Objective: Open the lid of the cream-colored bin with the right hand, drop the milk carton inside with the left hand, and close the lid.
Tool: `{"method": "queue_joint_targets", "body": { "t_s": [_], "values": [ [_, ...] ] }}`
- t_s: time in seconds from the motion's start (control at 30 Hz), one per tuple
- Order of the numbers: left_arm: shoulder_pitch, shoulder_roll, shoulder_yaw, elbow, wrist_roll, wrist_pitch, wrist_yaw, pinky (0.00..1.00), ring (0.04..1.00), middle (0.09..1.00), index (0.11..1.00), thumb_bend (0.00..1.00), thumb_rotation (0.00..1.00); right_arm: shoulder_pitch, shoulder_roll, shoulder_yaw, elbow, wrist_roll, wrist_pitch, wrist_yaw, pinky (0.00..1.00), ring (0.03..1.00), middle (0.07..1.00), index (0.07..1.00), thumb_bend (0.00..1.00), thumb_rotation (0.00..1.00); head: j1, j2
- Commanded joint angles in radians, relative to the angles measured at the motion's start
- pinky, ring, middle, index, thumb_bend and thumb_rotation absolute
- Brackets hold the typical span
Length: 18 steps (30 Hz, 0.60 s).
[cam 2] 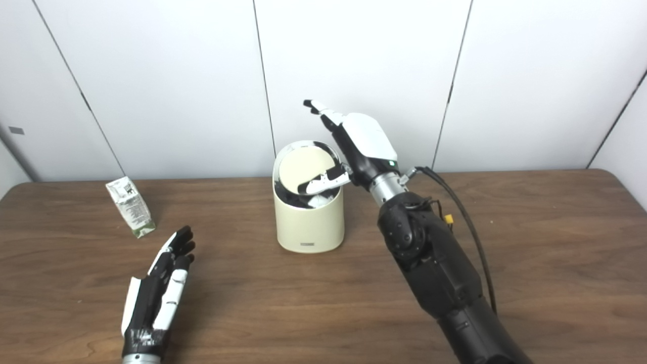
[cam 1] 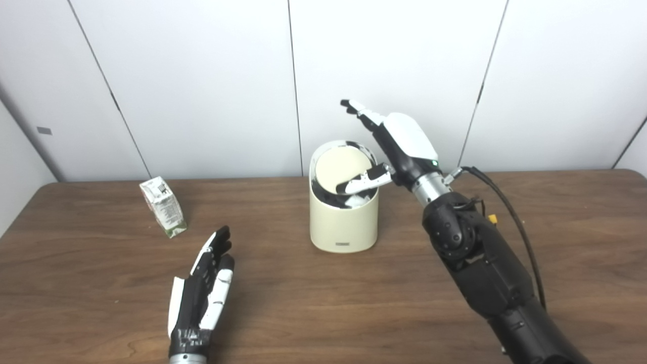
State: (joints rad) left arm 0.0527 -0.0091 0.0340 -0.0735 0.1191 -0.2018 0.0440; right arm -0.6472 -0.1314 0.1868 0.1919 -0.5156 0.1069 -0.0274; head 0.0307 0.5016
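Lid-opening step: your right hand (cam 1: 399, 144), fingers apart, thumb pressing the shut lid (cam 1: 341, 169). Left hand (cam 1: 202, 290) lies spread, empty; it must next take the milk carton (cam 1: 164, 206).

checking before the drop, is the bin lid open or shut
Shut: the lid is flush, dark glossy rim below, the right hand thumb on it.

Both hands black with white shell panels; right hand (cam 1: 404, 144) has green LED, silver wrist collar, black forearm, black cable (cam 1: 510, 212), small yellow connector (cam 1: 492, 219).
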Motion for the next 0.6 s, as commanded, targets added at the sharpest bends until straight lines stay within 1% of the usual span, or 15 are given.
{"method": "queue_joint_targets", "body": {
  "t_s": [0.0, 0.03, 0.13, 0.2, 0.23, 0.3, 0.37, 0.43, 0.5, 0.57],
  "values": [
    [0.057, -0.02, -0.015, 0.051, -0.005, 0.0, 0.008, 0.89, 0.909, 0.928, 0.941, 0.5, 0.8, -0.022, 0.028, -0.033, -0.057, 0.085, 0.022, 0.018, 0.76, 0.842, 0.864, 0.909, 0.73, 0.62, 0.0, 0.001],
    [0.057, -0.019, -0.016, 0.051, -0.004, -0.002, 0.008, 0.89, 0.906, 0.927, 0.941, 0.5, 0.79, -0.014, 0.036, -0.047, -0.076, 0.105, 0.039, 0.028, 0.75, 0.836, 0.863, 0.909, 0.72, 0.66, 0.0, 0.001],
    [0.056, -0.017, -0.016, 0.056, -0.003, -0.008, 0.008, 0.88, 0.905, 0.926, 0.94, 0.51, 0.79, 0.021, 0.041, -0.073, -0.146, 0.142, 0.1, 0.054, 0.72, 0.827, 0.874, 0.927, 0.61, 0.86, -0.001, 0.0],
    [0.055, -0.016, -0.015, 0.058, -0.004, -0.008, 0.008, 0.88, 0.906, 0.927, 0.941, 0.51, 0.8, 0.04, 0.041, -0.085, -0.177, 0.162, 0.126, 0.062, 0.7, 0.819, 0.871, 0.927, 0.57, 0.92, -0.001, 0.001],
    [0.055, -0.016, -0.015, 0.057, -0.003, -0.007, 0.009, 0.88, 0.904, 0.925, 0.938, 0.51, 0.8, 0.054, 0.042, -0.095, -0.195, 0.178, 0.138, 0.066, 0.7, 0.823, 0.869, 0.927, 0.54, 0.93, -0.001, 0.0],
    [0.056, -0.015, -0.015, 0.056, -0.008, -0.005, 0.007, 0.88, 0.904, 0.924, 0.938, 0.51, 0.8, 0.086, 0.043, -0.116, -0.229, 0.213, 0.156, 0.074, 0.71, 0.828, 0.87, 0.926, 0.53, 0.94, -0.002, 0.001],
    [0.056, -0.015, -0.015, 0.052, -0.015, -0.003, 0.003, 0.89, 0.91, 0.927, 0.94, 0.52, 0.78, 0.127, 0.046, -0.137, -0.266, 0.255, 0.164, 0.083, 0.76, 0.849, 0.879, 0.924, 0.52, 0.91, -0.001, 0.002],
    [0.056, -0.013, -0.014, 0.05, -0.02, -0.001, 0.0, 0.9, 0.911, 0.929, 0.943, 0.52, 0.78, 0.163, 0.044, -0.148, -0.29, 0.284, 0.159, 0.09, 0.78, 0.858, 0.887, 0.924, 0.5, 0.9, -0.002, 0.003],
    [0.054, -0.01, -0.011, 0.054, -0.019, -0.003, 0.0, 0.89, 0.908, 0.927, 0.94, 0.52, 0.78, 0.202, 0.038, -0.159, -0.307, 0.312, 0.145, 0.095, 0.79, 0.868, 0.892, 0.919, 0.51, 0.9, -0.006, 0.003],
    [0.053, -0.006, -0.008, 0.055, -0.022, -0.002, -0.001, 0.89, 0.908, 0.928, 0.94, 0.52, 0.79, 0.24, 0.029, -0.166, -0.326, 0.326, 0.145, 0.099, 0.8, 0.877, 0.898, 0.923, 0.5, 0.91, -0.013, 0.006]
  ]
}}
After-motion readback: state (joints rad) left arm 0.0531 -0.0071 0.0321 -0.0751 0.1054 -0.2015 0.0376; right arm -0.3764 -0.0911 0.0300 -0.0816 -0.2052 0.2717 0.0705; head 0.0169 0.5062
